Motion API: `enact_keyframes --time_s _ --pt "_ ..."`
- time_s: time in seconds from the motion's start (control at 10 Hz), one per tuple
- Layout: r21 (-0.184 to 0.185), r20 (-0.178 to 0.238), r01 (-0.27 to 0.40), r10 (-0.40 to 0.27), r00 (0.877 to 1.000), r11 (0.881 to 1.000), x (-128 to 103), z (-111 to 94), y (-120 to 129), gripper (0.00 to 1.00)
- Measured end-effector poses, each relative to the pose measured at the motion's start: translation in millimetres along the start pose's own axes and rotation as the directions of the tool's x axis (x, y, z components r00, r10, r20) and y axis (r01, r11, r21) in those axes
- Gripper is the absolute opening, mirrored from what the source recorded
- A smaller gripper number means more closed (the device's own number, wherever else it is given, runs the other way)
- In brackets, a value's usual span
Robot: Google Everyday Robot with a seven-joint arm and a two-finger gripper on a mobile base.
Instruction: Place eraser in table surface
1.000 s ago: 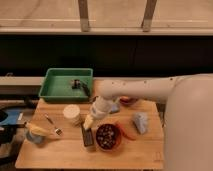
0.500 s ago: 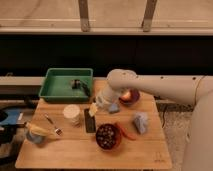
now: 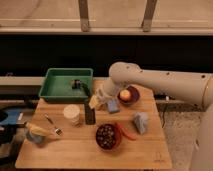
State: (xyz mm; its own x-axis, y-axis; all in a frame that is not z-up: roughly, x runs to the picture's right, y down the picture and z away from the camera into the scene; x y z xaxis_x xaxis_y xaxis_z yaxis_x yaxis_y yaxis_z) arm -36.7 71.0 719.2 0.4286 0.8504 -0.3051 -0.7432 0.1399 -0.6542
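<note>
The eraser (image 3: 90, 114) is a flat black bar, seen end-up over the table surface (image 3: 75, 150), between the white cup (image 3: 72, 114) and the dark bowl (image 3: 107, 136). My gripper (image 3: 94, 101) is at the eraser's upper end, shut on it, at the tip of the white arm (image 3: 150, 80) that reaches in from the right. I cannot tell whether the eraser's lower end touches the wood.
A green tray (image 3: 52, 91) with a small dark item sits at the back left. A bowl holding an apple (image 3: 128, 95), a blue block (image 3: 113, 105), a grey-blue object (image 3: 141, 122), a red chili (image 3: 126, 132), a banana (image 3: 40, 131) and a fork (image 3: 51, 125) lie on the table.
The arm has pulled back toward the far side of the table. The gripper and eraser moved from beside the dark bowl to a spot beside the cup.
</note>
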Motion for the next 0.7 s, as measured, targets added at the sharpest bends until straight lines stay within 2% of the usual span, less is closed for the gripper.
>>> enact_keyframes --time_s 0.4,0.7 --pt "0.005 0.019 -0.006 0.006 1.000 1.000 2 -5 -7 0.00" --pt "-0.009 0.006 -0.009 0.009 1.000 1.000 3 7 -9 0.00"
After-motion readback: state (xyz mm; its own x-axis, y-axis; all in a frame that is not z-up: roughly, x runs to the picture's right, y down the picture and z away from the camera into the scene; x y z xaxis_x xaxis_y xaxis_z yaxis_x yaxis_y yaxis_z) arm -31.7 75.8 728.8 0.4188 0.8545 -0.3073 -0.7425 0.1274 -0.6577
